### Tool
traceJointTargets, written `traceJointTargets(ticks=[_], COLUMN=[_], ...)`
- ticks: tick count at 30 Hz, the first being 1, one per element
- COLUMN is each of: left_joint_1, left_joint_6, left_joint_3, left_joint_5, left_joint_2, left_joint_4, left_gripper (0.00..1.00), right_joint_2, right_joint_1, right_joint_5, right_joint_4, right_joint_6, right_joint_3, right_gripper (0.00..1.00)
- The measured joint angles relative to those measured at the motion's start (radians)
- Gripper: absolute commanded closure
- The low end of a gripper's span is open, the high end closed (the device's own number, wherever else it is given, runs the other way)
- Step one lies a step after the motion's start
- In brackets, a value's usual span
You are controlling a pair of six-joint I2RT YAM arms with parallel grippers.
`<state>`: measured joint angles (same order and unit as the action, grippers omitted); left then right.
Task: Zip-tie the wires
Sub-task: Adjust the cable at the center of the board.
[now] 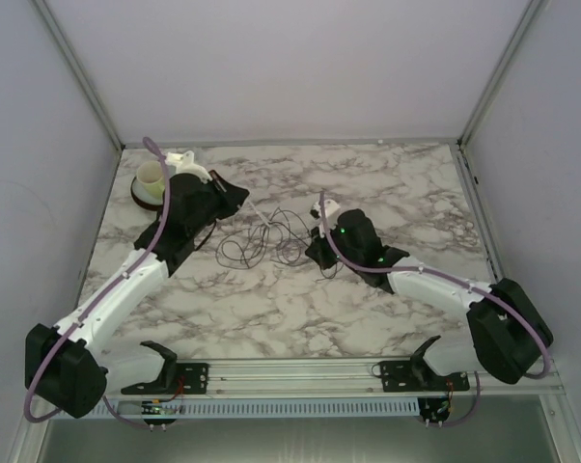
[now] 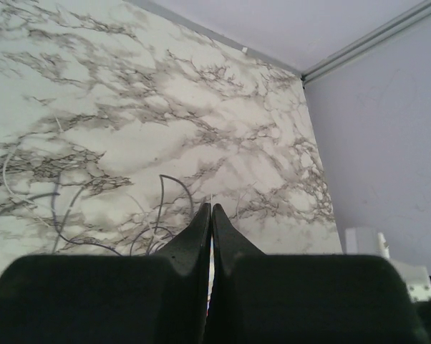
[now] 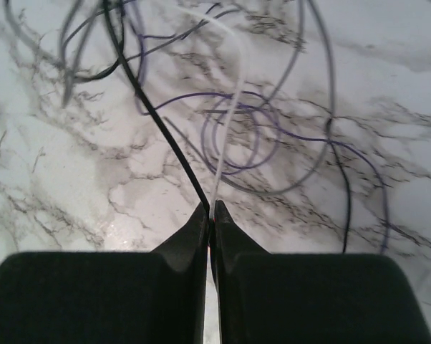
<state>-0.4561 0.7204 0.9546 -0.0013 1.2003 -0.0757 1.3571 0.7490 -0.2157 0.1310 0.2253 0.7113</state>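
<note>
**Pinch made, no tie cinched yet**

Shut tight at the right gripper, seemingly pinching one black strand of the wires plus a white strand. Shut too at the left gripper, nothing visibly held. Beyond: loose loops sprawled across the table, unbundled. Gathering, wrapping and cinching all left, by the look.

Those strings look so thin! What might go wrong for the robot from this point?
The right claw is shut on hair-thin wires right at its tips; they could slip free. The wires lie in loose, overlapping loops, so pulling one may drag or tighten the whole tangle. The left claw is shut with nothing visibly in it, so nothing steadies the bundle.
</note>
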Motion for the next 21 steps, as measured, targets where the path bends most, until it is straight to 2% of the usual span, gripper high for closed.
traceJointTargets(ticks=[9, 21], left_joint_1=[0.012, 0.014], left_joint_6=[-0.045, -0.107], left_joint_3=[0.01, 0.099], left_joint_5=[0.017, 0.026], left_joint_2=[-0.024, -0.069], left_joint_4=[0.07, 0.138], left_gripper=[1.0, 1.0], right_joint_2=[-0.025, -0.007], right_joint_1=[-0.081, -0.14], right_joint_5=[0.05, 0.108], right_joint_4=[-0.096, -0.137], right_joint_6=[0.034, 0.082], right_joint_3=[0.001, 0.023], right_gripper=[1.0, 1.0])
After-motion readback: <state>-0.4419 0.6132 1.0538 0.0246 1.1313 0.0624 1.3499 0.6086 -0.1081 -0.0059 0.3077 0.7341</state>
